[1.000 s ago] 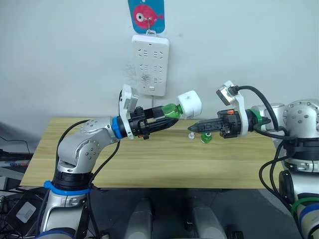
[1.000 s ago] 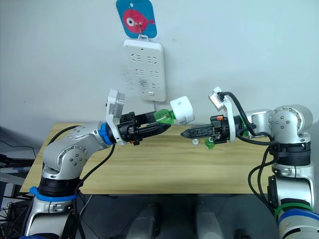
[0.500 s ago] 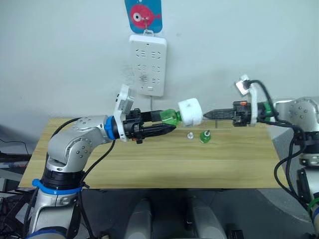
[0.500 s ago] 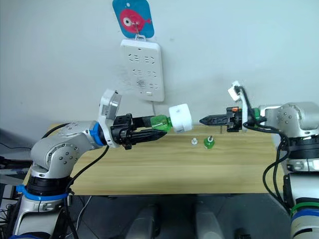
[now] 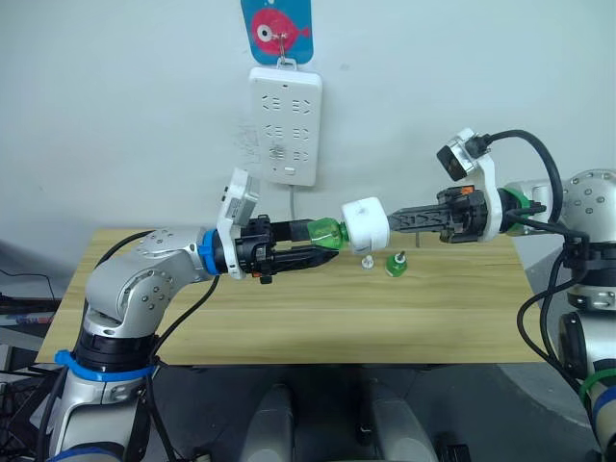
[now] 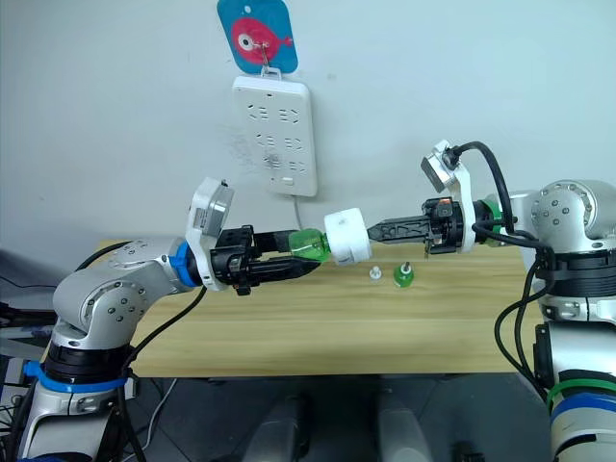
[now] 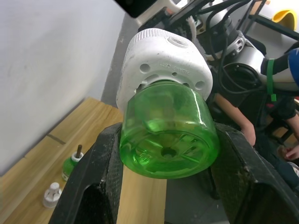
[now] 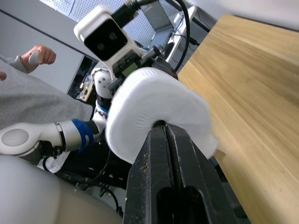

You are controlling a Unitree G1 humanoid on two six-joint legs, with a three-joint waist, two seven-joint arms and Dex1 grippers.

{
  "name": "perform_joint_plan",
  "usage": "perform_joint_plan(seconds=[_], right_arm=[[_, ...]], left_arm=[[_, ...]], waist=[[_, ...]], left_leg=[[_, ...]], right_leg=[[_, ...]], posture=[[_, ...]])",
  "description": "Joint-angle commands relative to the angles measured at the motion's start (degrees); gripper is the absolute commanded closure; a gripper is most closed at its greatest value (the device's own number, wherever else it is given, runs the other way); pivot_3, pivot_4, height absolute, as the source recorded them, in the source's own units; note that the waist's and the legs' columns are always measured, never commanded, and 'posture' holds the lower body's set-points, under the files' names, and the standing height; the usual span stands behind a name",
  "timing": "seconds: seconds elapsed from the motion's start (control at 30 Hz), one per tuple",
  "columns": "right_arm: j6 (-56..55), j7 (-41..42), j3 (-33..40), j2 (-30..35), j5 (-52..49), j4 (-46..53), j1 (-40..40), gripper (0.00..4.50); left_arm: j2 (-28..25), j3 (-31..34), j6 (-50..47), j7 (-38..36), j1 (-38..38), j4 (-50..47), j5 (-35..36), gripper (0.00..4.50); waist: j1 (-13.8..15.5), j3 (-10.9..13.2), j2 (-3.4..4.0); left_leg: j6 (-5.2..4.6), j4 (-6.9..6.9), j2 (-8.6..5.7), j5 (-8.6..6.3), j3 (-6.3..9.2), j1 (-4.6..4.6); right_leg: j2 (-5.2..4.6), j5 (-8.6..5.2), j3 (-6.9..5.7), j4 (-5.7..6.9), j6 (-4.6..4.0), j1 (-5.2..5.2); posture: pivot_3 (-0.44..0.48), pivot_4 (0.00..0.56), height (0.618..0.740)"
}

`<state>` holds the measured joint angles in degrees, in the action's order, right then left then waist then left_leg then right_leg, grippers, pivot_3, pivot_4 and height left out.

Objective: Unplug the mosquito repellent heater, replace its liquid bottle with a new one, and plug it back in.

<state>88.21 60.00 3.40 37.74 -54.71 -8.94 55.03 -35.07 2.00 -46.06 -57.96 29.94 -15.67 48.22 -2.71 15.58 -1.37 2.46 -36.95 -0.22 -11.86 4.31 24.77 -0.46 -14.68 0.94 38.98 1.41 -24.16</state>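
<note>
Behind a light wooden table (image 5: 289, 327) stands a plain pale wall, on which a white multi-socket power strip (image 5: 285, 125) is hung below a blue tag with a pink fish (image 5: 279, 27). From the left eye, the mosquito repellent heater (image 5: 365, 224) is seen held in the air above the table's far edge, between the two arms, with its green liquid bottle (image 5: 325, 234) pointing toward the robot's left. The bottle is pinched by the left gripper (image 5: 310, 243), its black fingers pressed against the bottle's sides. The right gripper (image 5: 397, 219) is brought up to the heater's opposite face — its fingers are pressed together, their tips touching the white body. On the table just below lie a small white cap (image 5: 367, 261) and a second green bottle with a dark wick (image 5: 395, 264), standing upright beside each other.

From the left wrist, the bottle's green base is seen clamped between the two black fingers (image 7: 93, 182), with the heater's white body screwed on beyond it; the spare bottle (image 7: 72, 165) and cap (image 7: 51, 194) are seen on the wood further off.

From the right wrist, the closed fingers (image 8: 173, 182) are seen with their tips set at the dark hole in the middle of the heater's white face — a person's hand (image 8: 41, 54) and grey sleeve are seen in the background.
</note>
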Motion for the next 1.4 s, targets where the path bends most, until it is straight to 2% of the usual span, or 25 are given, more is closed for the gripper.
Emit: perform_joint_plan(seconds=[0.03, 0.27, 0.4, 0.5, 0.7, 0.9, 1.0, 1.1, 1.27, 1.4], right_arm=[[0.3, -1.5, 0.7, -0.8, -0.9, 2.6, 0.4, 4.45], [-4.9, 2.0, -2.6, 4.6, 3.4, -1.7, -0.9, 4.45], [-8.7, 3.7, -4.7, 5.0, 6.5, -5.9, -0.4, 4.45], [-11.0, 3.0, -5.5, 2.7, 8.1, -6.8, -0.8, 4.45], [-11.2, -5.6, -1.5, -7.6, 7.9, -5.1, -2.5, 4.45], [-3.0, -10.6, 3.0, -11.4, 1.9, 5.3, -8.8, 4.45], [2.9, -13.9, 8.2, -12.3, -3.2, 9.5, -10.3, 4.45], [4.3, -18.3, 10.5, -11.4, -11.6, 11.1, -10.3, 4.45], [4.3, -25.2, 9.7, -7.7, -24.7, 11.5, -9.1, 4.45], [4.2, -31.3, 9.3, -8.1, -30.1, 9.2, -5.3, 4.45]], left_arm=[[0.9, 0.1, 0.5, -0.1, 0.8, -3.2, 1.7, 2.24], [0.4, 0.8, 0.0, 0.4, 0.5, -4.1, 2.4, 2.24], [0.4, 0.6, 0.1, 0.6, 0.9, -3.8, 2.4, 2.24], [0.6, 0.5, 0.0, 0.7, 1.3, -3.7, 2.5, 2.24], [1.2, 0.4, 0.2, 1.0, 1.5, -3.4, 2.4, 2.24], [2.3, 2.0, 1.7, 2.7, 2.2, -0.5, 1.2, 2.24], [2.4, 2.2, 2.8, 3.3, 1.9, 0.4, 0.1, 2.24], [2.2, 2.0, 3.5, 3.1, 0.9, 0.7, -0.5, 2.24], [2.3, 0.8, 5.2, 1.9, 0.7, 2.3, -2.5, 2.24], [2.9, 0.2, 5.4, 1.3, 1.3, 3.0, -3.1, 2.24]], waist=[[0.0, 0.0, 0.00], [0.0, 0.0, 0.00], [0.1, 0.0, 0.00], [0.0, 0.0, 0.00], [-0.2, 0.0, 0.00], [0.7, 0.0, 0.00], [0.9, 0.0, 0.01], [0.8, 0.0, 0.01], [0.7, 0.0, 0.01], [0.6, 0.0, 0.01]], left_leg=[[0.00, 0.00, 0.00, 0.00, 0.01, 0.00], [0.00, 0.00, -0.01, 0.00, -0.01, 0.00], [0.00, -0.01, 0.01, 0.00, -0.03, -0.01], [0.00, -0.01, 0.03, 0.00, -0.03, -0.01], [0.01, 0.00, 0.05, 0.01, 0.02, -0.01], [0.01, -0.01, -0.02, 0.01, 0.05, 0.01], [0.01, -0.02, -0.02, 0.01, 0.06, 0.01], [0.01, -0.02, -0.01, 0.01, 0.03, 0.00], [0.00, 0.00, 0.01, 0.00, 0.02, -0.01], [0.00, -0.01, 0.01, 0.00, -0.02, -0.01]], right_leg=[[0.00, 0.00, -0.01, 0.00, 0.00, 0.00], [-0.01, 0.00, 0.00, -0.01, 0.00, 0.00], [0.01, 0.00, 0.01, 0.00, 0.00, 0.00], [0.03, 0.00, 0.01, 0.02, 0.00, 0.00], [0.03, 0.01, -0.02, 0.04, -0.01, 0.00], [-0.03, 0.01, -0.02, 0.03, -0.01, 0.01], [-0.03, 0.01, -0.02, 0.03, -0.01, 0.01], [-0.03, 0.01, -0.01, 0.03, -0.01, 0.01], [0.00, 0.00, -0.01, 0.03, -0.01, 0.01], [0.01, 0.00, 0.02, 0.02, -0.01, 0.01]], posture=[[-0.034, 0.242, 0.740], [-0.028, 0.238, 0.740], [-0.026, 0.230, 0.740], [-0.026, 0.229, 0.740], [-0.027, 0.232, 0.740], [-0.014, 0.243, 0.740], [-0.017, 0.250, 0.740], [-0.027, 0.250, 0.740], [-0.045, 0.249, 0.740], [-0.059, 0.247, 0.740]])
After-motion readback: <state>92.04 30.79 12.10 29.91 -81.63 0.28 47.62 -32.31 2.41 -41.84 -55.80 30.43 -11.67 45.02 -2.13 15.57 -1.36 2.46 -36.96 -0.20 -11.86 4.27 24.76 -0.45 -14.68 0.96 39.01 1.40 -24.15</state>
